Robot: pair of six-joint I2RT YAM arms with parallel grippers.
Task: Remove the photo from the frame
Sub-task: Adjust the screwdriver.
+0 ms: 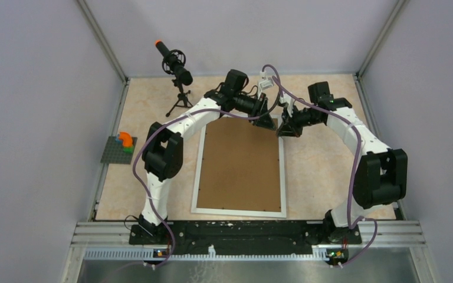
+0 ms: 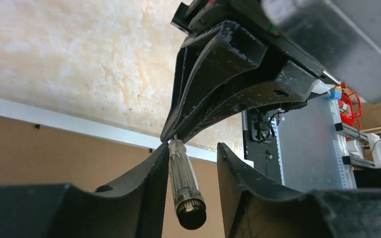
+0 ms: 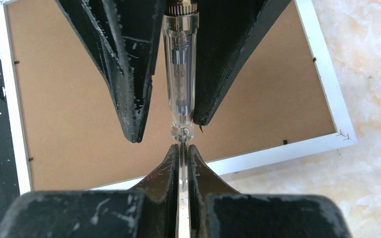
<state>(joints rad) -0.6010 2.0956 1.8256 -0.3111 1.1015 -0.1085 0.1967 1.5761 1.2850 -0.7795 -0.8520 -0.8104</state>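
Brown board [image 1: 240, 162]: faced up, filling the back of the frame, small clips along its edges.
Frame [image 1: 239, 211]: white, lay flat and face down in the middle of the table; its long axis ran from the near rail to the far side, and one short end pointed at the arm bases.
Photo: hidden under the board; no part of it showed.
Left claw [image 2: 192, 148]: spread, hanging over the frame's far right corner; a screwdriver handle rested against one finger [image 2: 154, 173], and the other finger stood apart from it.
Right claw [image 3: 182, 148]: pressed together, pinching the thin metal shaft of the screwdriver [image 3: 179, 74].
Screwdriver: clear plastic handle, its long axis running straight from one claw to the other, with the butt end toward the left claw.
Table [image 1: 318, 171]: pale beige, marbled.
Rail [image 1: 248, 230]: black and metal, along the near edge, carrying both arm bases.
Room: plain grey walls on three sides.
Far left corner: black microphone [image 1: 174, 62] with an orange tip on a small tripod.
Left edge: grey plate [image 1: 117, 152] with coloured blocks.
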